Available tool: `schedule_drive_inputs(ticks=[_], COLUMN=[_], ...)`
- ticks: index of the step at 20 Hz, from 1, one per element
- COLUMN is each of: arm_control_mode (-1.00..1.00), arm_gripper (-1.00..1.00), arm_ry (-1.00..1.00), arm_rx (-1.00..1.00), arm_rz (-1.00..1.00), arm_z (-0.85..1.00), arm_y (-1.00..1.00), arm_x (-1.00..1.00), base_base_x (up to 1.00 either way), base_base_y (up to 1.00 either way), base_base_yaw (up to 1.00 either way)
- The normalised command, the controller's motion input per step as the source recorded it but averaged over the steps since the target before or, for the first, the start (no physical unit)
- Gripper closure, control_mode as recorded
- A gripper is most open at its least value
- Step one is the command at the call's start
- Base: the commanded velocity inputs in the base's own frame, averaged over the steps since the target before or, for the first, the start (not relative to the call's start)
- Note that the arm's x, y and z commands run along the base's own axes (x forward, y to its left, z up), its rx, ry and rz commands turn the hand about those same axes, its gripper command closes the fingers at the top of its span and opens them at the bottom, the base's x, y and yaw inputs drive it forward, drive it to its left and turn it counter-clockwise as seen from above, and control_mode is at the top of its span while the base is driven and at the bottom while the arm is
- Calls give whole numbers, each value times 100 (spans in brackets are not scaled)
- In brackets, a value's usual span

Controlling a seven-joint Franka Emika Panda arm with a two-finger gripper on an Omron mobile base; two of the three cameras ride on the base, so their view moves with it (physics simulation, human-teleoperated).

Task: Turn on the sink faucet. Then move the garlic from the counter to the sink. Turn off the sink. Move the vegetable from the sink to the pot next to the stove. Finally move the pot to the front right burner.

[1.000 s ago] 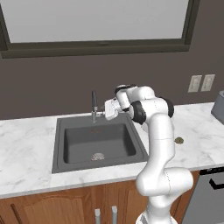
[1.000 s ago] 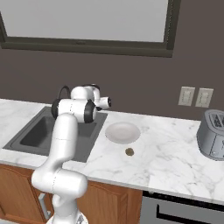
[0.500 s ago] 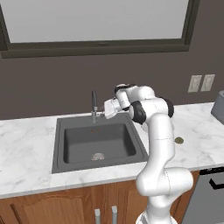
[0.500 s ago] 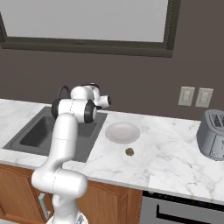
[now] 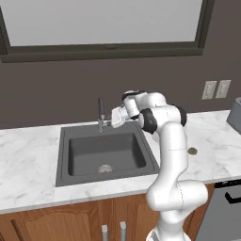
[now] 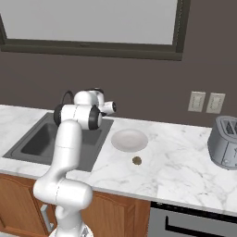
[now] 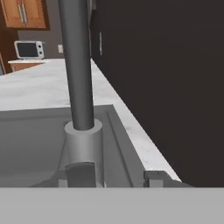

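The jaws have narrowed from wide and now stand partly closed beside the base of the sink faucet [image 5: 100,115], at the far rim of the sink [image 5: 62,162], likely closing on its lever; the garlic is not identifiable on the worktop [image 5: 28,155]

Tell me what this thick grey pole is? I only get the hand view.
Observer: It is the sink faucet, standing at the back rim of the sink. The arm's jaws sit just to its right.
Operator: Is anything on the counter beyond the sink?
Observer: A white plate lies right of the sink, with a small brown thing in front of it.
Operator: Anything further along?
Observer: A grey toaster stands at the far right.
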Motion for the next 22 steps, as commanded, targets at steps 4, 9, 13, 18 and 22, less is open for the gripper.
schedule_drive_inputs(ticks=[4,9,13,18,22], arm_control_mode=[-100,-100,-100,-100,-100], arm_gripper=[100,100,100,100,100], arm_ry=[0,0,0,0,0], arm_rx=[0,0,0,0,0], arm_rz=[-1,-7,-14,-19,-22], arm_z=[-3,0,0,0,0], arm_y=[22,31,22,23,26], arm_x=[0,0,0,0,0], base_base_x=[0,0,0,0,0], base_base_y=[0,0,0,0,0], base_base_yaw=[0,0,0,0,0])
